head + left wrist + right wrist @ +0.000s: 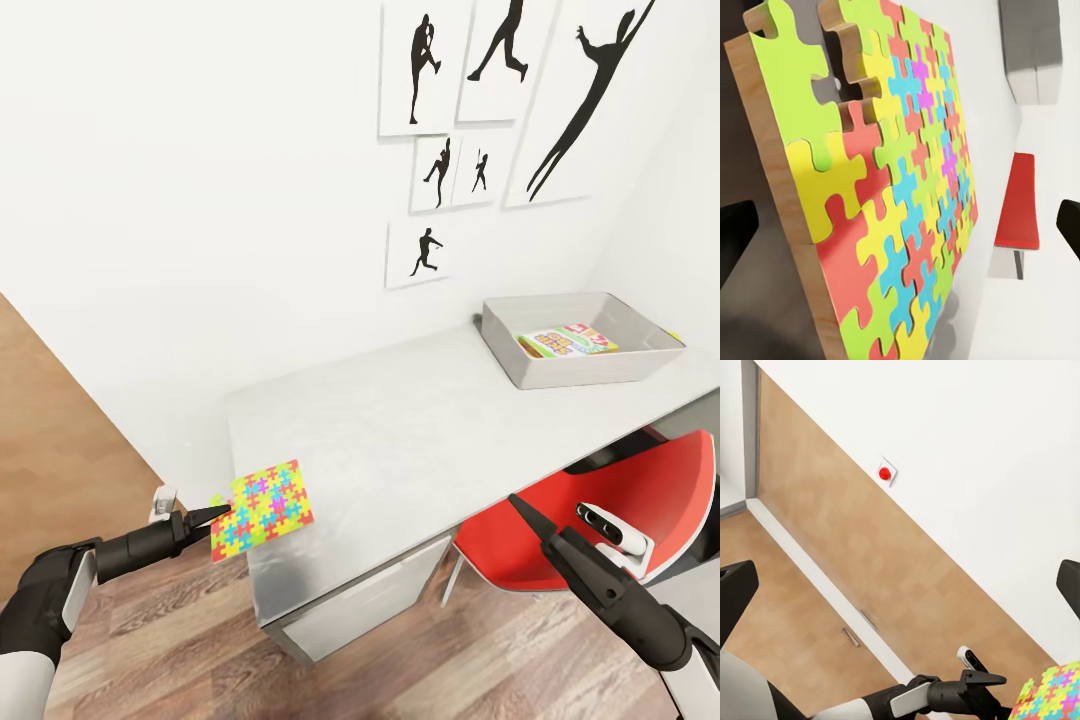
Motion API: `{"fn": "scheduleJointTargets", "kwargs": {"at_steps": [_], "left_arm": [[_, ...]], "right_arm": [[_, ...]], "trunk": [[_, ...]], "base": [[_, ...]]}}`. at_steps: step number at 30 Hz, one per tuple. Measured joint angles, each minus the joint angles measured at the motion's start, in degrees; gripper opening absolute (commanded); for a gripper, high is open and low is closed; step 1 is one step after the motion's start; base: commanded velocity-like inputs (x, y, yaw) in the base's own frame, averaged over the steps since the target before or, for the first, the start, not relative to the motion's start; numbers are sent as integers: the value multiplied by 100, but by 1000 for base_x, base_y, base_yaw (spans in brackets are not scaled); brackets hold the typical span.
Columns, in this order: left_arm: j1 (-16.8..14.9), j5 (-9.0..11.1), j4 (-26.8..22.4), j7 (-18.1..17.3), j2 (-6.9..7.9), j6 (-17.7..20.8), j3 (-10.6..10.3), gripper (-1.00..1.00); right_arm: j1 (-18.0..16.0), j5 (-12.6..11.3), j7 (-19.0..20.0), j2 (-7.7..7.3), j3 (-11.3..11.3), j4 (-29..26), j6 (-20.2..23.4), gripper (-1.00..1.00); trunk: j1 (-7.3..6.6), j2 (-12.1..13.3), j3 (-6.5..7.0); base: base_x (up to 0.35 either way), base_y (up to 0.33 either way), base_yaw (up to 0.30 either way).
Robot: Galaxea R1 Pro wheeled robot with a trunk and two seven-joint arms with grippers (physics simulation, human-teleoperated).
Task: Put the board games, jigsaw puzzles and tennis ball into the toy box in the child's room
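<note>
The table (pixel 420 420) with its pale grey-white top is the landmark here. At its far right end stands the toy box (pixel 520 365), a light grey lidless bin, and one board game (pixel 566 343) already lies flat inside it. Tucked under the table's right side is the red chair (pixel 610 500).

At the table's near left corner, a jigsaw puzzle (pixel 262 509) overhangs the edge, tilted. The left gripper (pixel 205 515) comes in from off that corner and meets the slab's outer edge. In the left wrist view the puzzle (pixel 896 195) stands up between the two dark finger tips, but the claw is wide open around its edge, not yet closed on it. The right gripper (pixel 520 505) hangs in front of the table above the chair with nothing in it; in the right wrist view its tips stand wide apart, released.

The step in hand, as I judge it, is gripping this puzzle to carry it along the table to the toy box. A thin slab held by one edge will tend to pivot, so a slow lift clear of the top, then travel with the slab kept level, seems wise. Release should come only once it is over the bin's opening and low, so that it settles flat on the game rather than catching on the rim.
</note>
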Motion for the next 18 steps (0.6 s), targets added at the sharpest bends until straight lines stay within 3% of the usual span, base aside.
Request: {"fn": "scheduleJointTargets", "kwargs": {"at_steps": [1,2,14,18], "left_arm": [[0,0,0,-1,0,-2,1,100],[0,0,0,0,0,-2,1,-100],[0,10,-1,-12,2,3,-5,-100],[0,7,-1,-11,1,7,-6,-100]], "right_arm": [[0,0,0,0,0,0,0,100],[0,0,0,2,0,0,0,100],[0,0,0,1,0,0,0,100],[0,0,0,2,0,0,0,100]], "trunk": [[0,0,0],[0,0,0],[0,0,0],[-87,159,71]], "base": [[0,0,0],[0,0,0],[0,0,0],[0,0,0]]}}
